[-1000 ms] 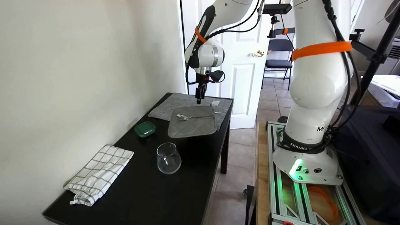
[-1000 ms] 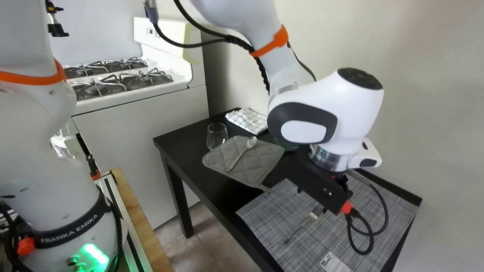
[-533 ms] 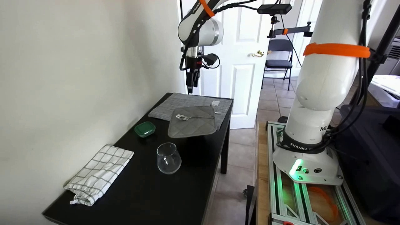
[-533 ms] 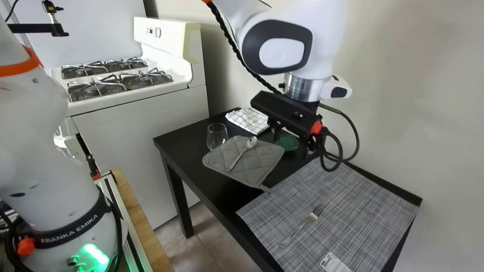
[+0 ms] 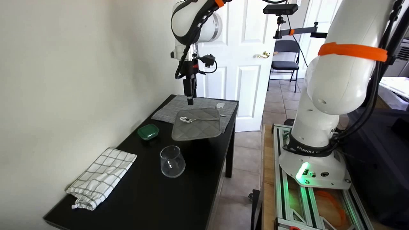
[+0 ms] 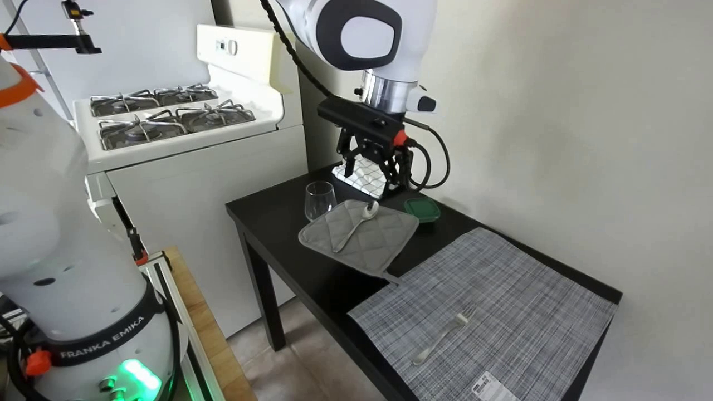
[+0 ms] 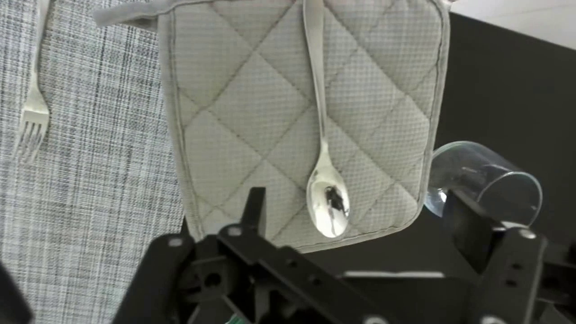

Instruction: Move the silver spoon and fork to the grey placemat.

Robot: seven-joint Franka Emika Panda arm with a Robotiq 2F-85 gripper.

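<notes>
Lying below hand (image 7: 358, 200): spoon (image 7: 322, 112), on pad (image 7: 252, 121) | aside: fork (image 7: 35, 103), on placemat (image 7: 112, 180)

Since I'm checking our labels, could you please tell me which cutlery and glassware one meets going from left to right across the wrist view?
Silver fork → silver spoon → clear drinking glass.

Along the bottom of the wrist view, my gripper (image 7: 357, 207) is looking mostly matt. At centre I am seeing the spoon (image 7: 321, 108) gleaming, smooth metal, on the dull stitched cloth of the pot holder (image 7: 256, 112). At upper left the fork (image 7: 36, 106) is shining more softly, metal too; at left the grey placemat (image 7: 103, 180) is showing a rough weave. At right, the drinking glass (image 7: 486, 173) is glinting.
</notes>
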